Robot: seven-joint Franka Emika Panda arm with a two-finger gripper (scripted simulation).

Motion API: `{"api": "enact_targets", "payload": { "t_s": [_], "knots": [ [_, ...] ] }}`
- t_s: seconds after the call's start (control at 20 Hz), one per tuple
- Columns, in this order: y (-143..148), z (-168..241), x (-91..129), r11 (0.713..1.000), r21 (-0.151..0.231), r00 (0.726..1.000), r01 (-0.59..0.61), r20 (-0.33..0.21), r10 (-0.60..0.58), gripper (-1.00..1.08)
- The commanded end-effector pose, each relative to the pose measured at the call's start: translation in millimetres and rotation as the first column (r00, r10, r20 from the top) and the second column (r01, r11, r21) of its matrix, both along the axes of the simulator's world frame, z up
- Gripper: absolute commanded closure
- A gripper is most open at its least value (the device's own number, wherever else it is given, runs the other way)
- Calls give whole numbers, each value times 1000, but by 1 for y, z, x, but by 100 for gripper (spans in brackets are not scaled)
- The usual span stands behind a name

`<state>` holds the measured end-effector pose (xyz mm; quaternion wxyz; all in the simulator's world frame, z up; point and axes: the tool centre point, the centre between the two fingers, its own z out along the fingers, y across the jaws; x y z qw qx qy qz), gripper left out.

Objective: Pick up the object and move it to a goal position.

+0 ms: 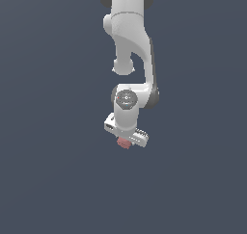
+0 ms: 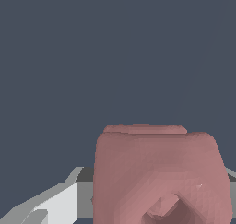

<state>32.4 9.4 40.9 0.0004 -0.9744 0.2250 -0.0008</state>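
The object (image 2: 156, 168) is a dusty-pink block with rounded sides and a hole in its near face, and it fills much of the wrist view. My gripper (image 2: 159, 191) has a finger pad against each of its sides; one grey finger (image 2: 55, 204) shows clearly and the other only at the picture's edge. In the exterior view the white arm looks down on my gripper (image 1: 125, 139), and only a small pink corner of the object (image 1: 124, 143) peeks out from under the hand. The fingertips are hidden there.
A plain dark blue-grey surface (image 1: 48, 180) surrounds the arm on all sides. No other objects, containers or edges appear in either view.
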Motion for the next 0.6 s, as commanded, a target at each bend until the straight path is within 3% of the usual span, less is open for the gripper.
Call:
{"api": "enact_targets", "payload": {
  "t_s": [0.0, 0.25, 0.55],
  "knots": [
    [0, 5, 3, 1000, 1, 1000, -4, 8, 4, 108],
    [-1, 39, 23, 1000, 7, 998, -31, 64, 30, 108],
    [-1, 124, 64, 995, 17, 976, -96, 197, 91, 108]
  ]
}}
